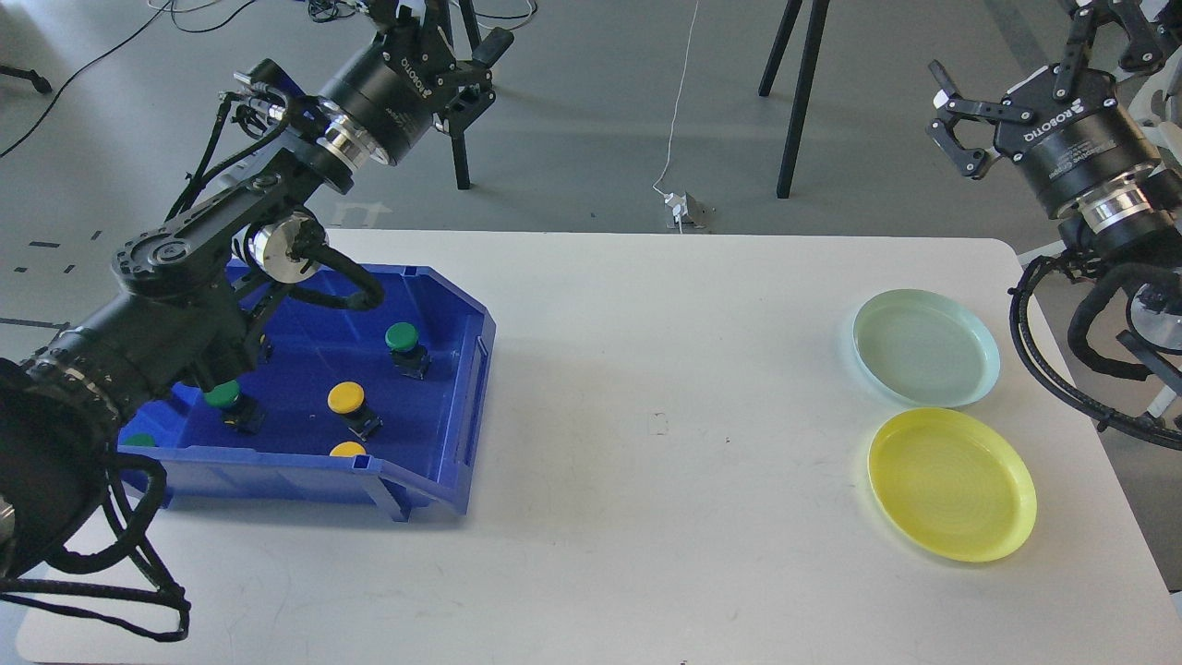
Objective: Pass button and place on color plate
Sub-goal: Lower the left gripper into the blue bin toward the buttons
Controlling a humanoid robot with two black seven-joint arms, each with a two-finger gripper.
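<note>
Both jaws spread, empty: left gripper (476, 69) far left, right gripper (951, 120) far right. Blue bin (466, 388), left: green buttons (402, 337), yellow buttons (346, 397). Right: green plate (925, 359), yellow plate (951, 483).

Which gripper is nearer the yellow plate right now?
Right. The right gripper hangs above the table's far right edge, up beyond the green plate and the yellow plate. The left gripper is far across, above the blue bin.

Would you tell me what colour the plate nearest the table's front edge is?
Yellow; the plate shows best in the head view.
</note>
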